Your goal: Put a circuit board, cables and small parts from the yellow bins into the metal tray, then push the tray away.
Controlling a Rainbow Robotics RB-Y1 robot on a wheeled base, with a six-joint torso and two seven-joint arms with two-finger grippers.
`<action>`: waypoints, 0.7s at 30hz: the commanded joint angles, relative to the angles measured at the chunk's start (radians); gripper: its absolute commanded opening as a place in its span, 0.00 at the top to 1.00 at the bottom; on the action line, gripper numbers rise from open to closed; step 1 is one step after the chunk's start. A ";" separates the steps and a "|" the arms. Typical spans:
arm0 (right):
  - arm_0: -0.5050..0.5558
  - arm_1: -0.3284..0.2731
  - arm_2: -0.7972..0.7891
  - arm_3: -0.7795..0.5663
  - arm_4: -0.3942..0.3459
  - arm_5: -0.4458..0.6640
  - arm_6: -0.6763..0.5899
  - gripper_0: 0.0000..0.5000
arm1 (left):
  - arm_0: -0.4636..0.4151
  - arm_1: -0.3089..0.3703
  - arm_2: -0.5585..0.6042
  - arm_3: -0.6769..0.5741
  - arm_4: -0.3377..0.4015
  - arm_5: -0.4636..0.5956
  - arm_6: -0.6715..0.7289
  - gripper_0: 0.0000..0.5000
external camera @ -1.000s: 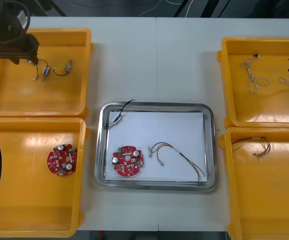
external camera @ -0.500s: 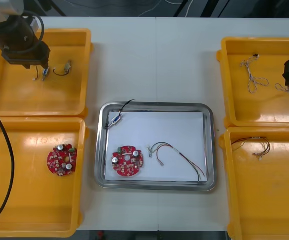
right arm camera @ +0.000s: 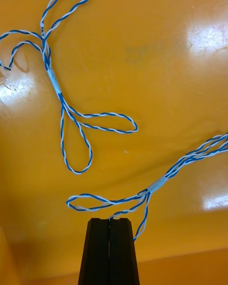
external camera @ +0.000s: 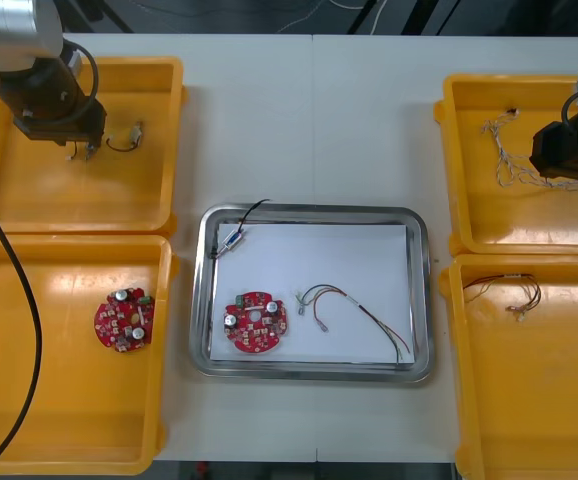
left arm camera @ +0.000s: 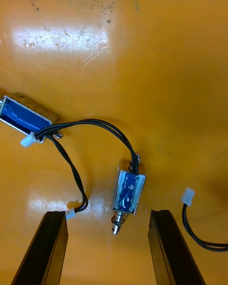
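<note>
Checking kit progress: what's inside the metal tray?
In the metal tray: a red circuit board, a red and yellow cable, a small metal part with black cable. A white sheet covers its floor.

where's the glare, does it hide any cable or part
Right wrist view: bright patches on the bin floor, none hiding the blue and white cables. Left wrist view: a broad sheen beyond the open left gripper, off the metal parts. Front view: mild sheen in the left near bin; nothing hidden.
</note>
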State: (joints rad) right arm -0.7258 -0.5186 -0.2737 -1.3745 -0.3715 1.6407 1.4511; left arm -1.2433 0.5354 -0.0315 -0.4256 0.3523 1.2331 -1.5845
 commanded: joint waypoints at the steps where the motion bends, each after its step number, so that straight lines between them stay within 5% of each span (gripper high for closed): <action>1: 0.011 0.015 -0.018 -0.037 0.014 -0.012 -0.044 1.00 | -0.056 -0.020 -0.022 -0.001 -0.012 -0.021 -0.130 0.00; 4: 0.011 0.015 -0.018 -0.037 0.016 -0.013 -0.038 0.92 | -0.054 -0.026 -0.022 -0.001 -0.012 -0.023 -0.132 0.00; 7: 0.011 0.015 -0.018 -0.037 0.013 -0.013 -0.035 0.46 | -0.051 -0.031 -0.027 -0.002 -0.010 -0.031 -0.132 0.00; 8: 0.011 0.015 -0.016 -0.037 0.011 -0.013 -0.035 0.23 | -0.048 -0.031 -0.030 -0.002 -0.007 -0.035 -0.134 0.00; 10: 0.011 0.015 -0.019 -0.037 0.011 -0.013 -0.035 0.00 | -0.042 -0.034 -0.039 -0.002 -0.006 -0.046 -0.135 0.00; 21: -0.001 0.002 -0.075 -0.040 0.014 -0.009 -0.054 0.00 | -0.021 -0.040 -0.062 -0.002 0.002 -0.077 -0.146 0.00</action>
State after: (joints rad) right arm -0.7216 -0.5116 -0.3065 -1.3751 -0.3663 1.6375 1.4509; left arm -1.2432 0.5151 -0.0741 -0.4204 0.3508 1.1737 -1.5853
